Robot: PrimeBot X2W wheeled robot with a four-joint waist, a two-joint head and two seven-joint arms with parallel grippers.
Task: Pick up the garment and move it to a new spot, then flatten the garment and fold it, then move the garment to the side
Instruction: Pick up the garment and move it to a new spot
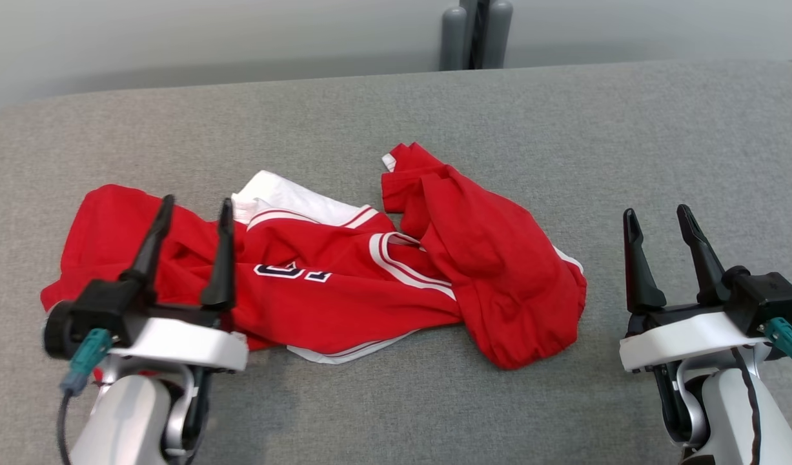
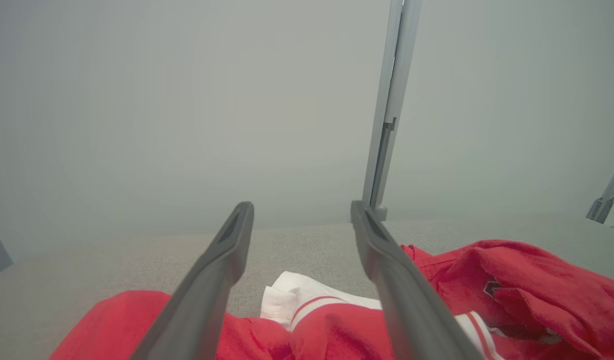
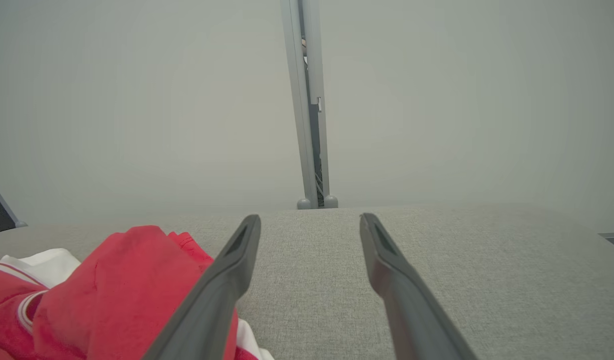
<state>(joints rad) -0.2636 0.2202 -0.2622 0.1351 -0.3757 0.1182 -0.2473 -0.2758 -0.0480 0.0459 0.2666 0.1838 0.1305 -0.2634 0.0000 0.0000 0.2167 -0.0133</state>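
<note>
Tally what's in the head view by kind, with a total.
Garment: 1, red and white jersey, crumpled
Grippers: 2, left gripper and right gripper, both open
Table: 1, grey fabric top
Stand: 1, grey post behind the table
Total: 5

a broad surface (image 1: 660, 129) covered in grey woven fabric spans the head view from side to side, its far edge curving slightly. on it lies a red garment (image 1: 344, 297) with white striped trim and dark lettering. it is crumpled, not flat, and sits left of centre. its right end is bunched into a thick red fold, and a white layer shows in two places: at the far side and under the near hem.
</note>
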